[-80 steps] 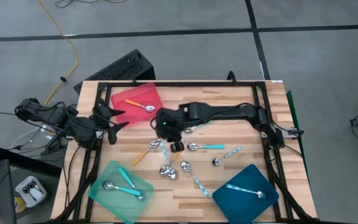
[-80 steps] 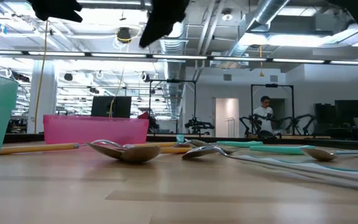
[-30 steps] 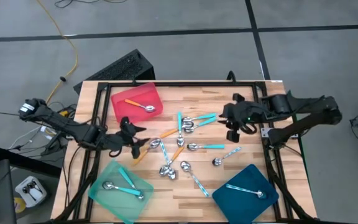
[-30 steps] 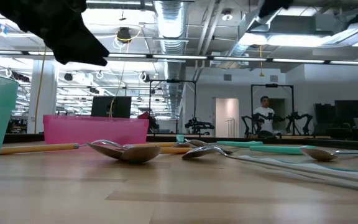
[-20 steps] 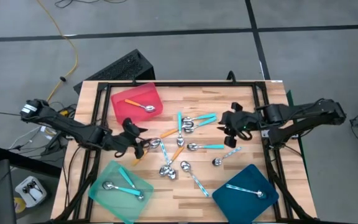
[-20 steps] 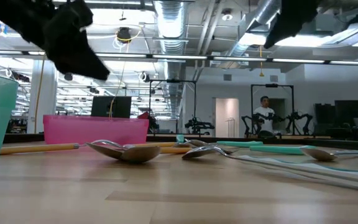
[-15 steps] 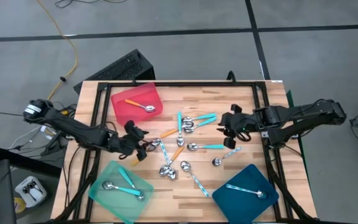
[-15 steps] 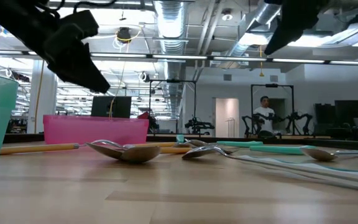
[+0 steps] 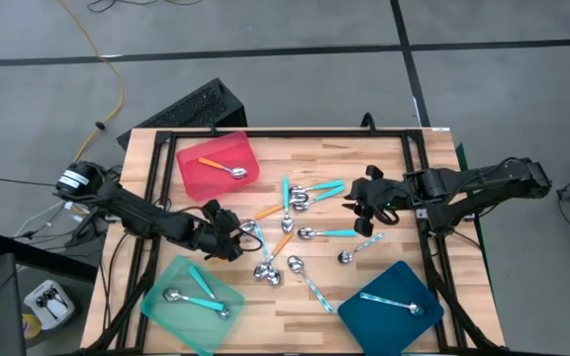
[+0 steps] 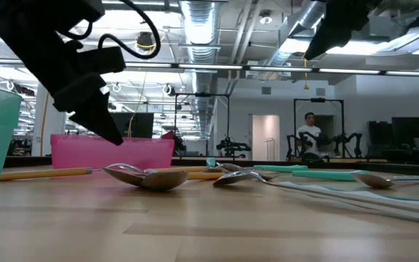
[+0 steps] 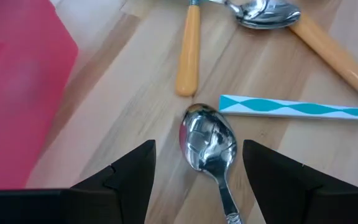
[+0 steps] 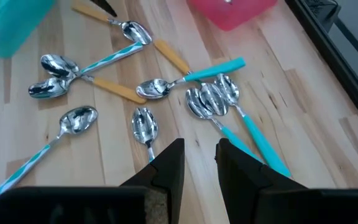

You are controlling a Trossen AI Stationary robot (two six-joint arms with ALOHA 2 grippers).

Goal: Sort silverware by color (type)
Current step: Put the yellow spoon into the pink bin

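Left gripper (image 9: 228, 240), fingers apart, is hovering low over a spoon (image 11: 209, 140) at the left edge of the loose silverware pile (image 9: 285, 237) mid-table (pick step, I judge); next it needs lowering to straddle the handle. Right gripper (image 9: 369, 201) is waiting beside the pile, fingers slightly apart

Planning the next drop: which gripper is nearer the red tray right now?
Left. The left gripper hangs over the wood just off the red tray, among the loose spoons. The right gripper is across the table by its right rail.
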